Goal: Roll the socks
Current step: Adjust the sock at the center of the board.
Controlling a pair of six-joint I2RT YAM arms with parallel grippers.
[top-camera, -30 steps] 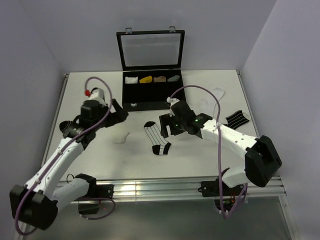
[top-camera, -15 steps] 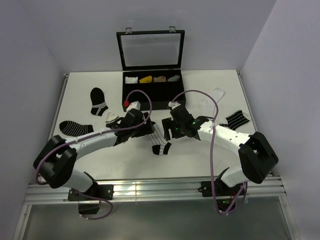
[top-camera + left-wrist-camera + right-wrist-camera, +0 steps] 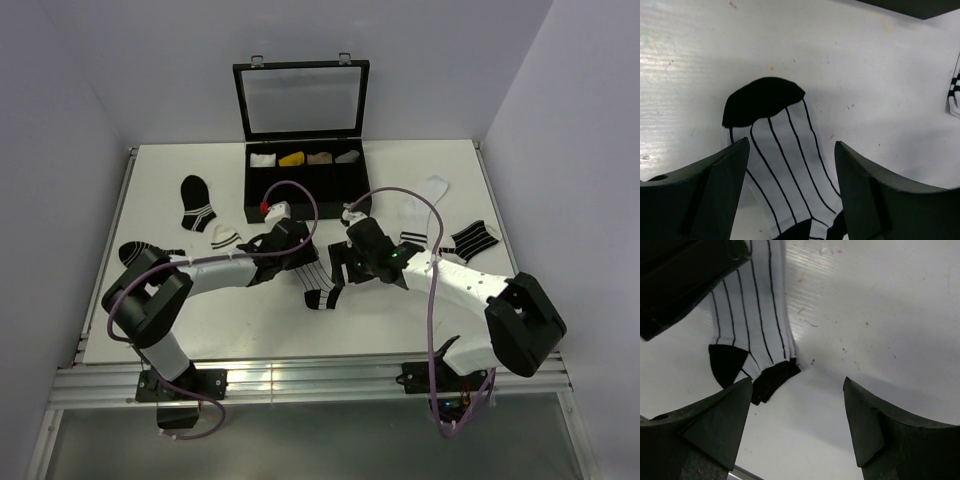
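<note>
The white sock with thin black lines (image 3: 313, 277) lies flat at the table's middle, its black toe (image 3: 763, 100) at the far end and its black cuff (image 3: 775, 381) at the near end. My left gripper (image 3: 296, 256) is low over it and open, its jaws (image 3: 791, 145) standing on either side of the lined body just behind the toe. The right gripper (image 3: 346, 266) is open over bare table (image 3: 797, 385), with the cuff just beside its left finger (image 3: 715, 425). The plain white sock with a black-banded cuff (image 3: 420, 205) lies to the right, untouched.
An open black box (image 3: 300, 185) with small rolled bundles stands at the back. Black striped socks lie at the right (image 3: 472, 240) and the left (image 3: 135, 252), along with a black sock (image 3: 197, 204) and a small cream sock (image 3: 225, 237). The left arm's gripper (image 3: 685, 280) crowds the right wrist view.
My left arm has swung in from the far left to the lined sock, and its jaws have narrowed a little. The right gripper has shifted slightly toward the cuff.
</note>
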